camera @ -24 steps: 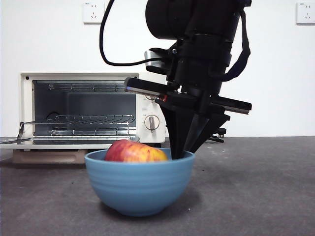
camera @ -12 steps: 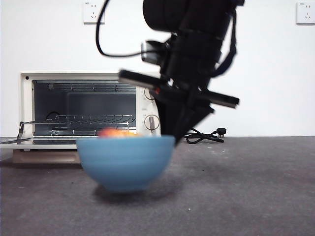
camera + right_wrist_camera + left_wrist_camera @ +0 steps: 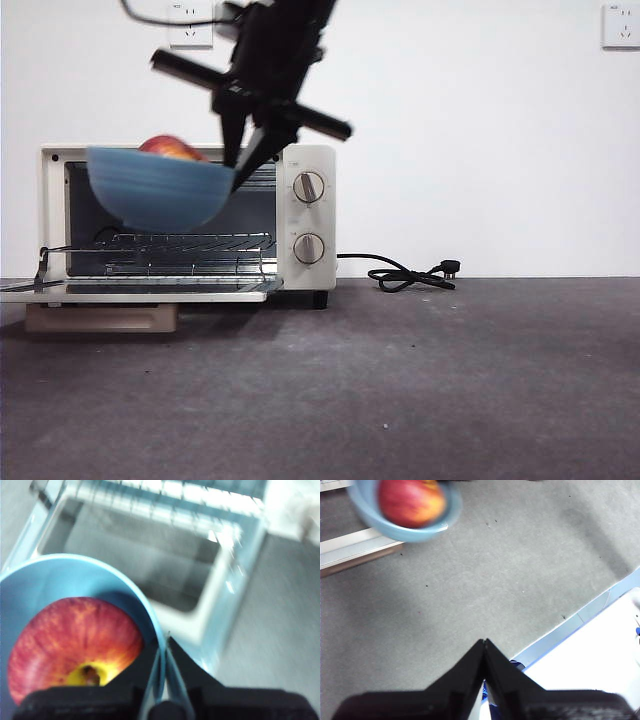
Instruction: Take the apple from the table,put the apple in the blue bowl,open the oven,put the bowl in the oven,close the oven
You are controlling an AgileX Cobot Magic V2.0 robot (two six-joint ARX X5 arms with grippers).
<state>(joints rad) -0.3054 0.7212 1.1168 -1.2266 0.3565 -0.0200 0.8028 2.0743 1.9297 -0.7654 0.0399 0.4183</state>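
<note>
The blue bowl (image 3: 155, 190) hangs in the air in front of the oven's (image 3: 305, 215) open cavity, with the red and yellow apple (image 3: 168, 148) inside it. My right gripper (image 3: 235, 170) comes down from above and is shut on the bowl's right rim. The right wrist view shows the apple (image 3: 75, 640) filling the bowl (image 3: 125, 587), my right gripper (image 3: 162, 652) clamped over the rim, and the oven (image 3: 150, 560) rack beyond. My left gripper (image 3: 485, 642) is shut and holds nothing, near the table's (image 3: 495, 580) edge, far from the bowl (image 3: 420, 530) and apple (image 3: 410, 502).
The oven door (image 3: 140, 290) lies folded down flat just above the table (image 3: 450, 380). A black cord with plug (image 3: 410, 275) trails to the oven's right. A white surface (image 3: 590, 670) borders the table under the left gripper.
The right gripper has lifted the bowl with the apple off the table and carried it up and to the left, to in front of the open oven.
</note>
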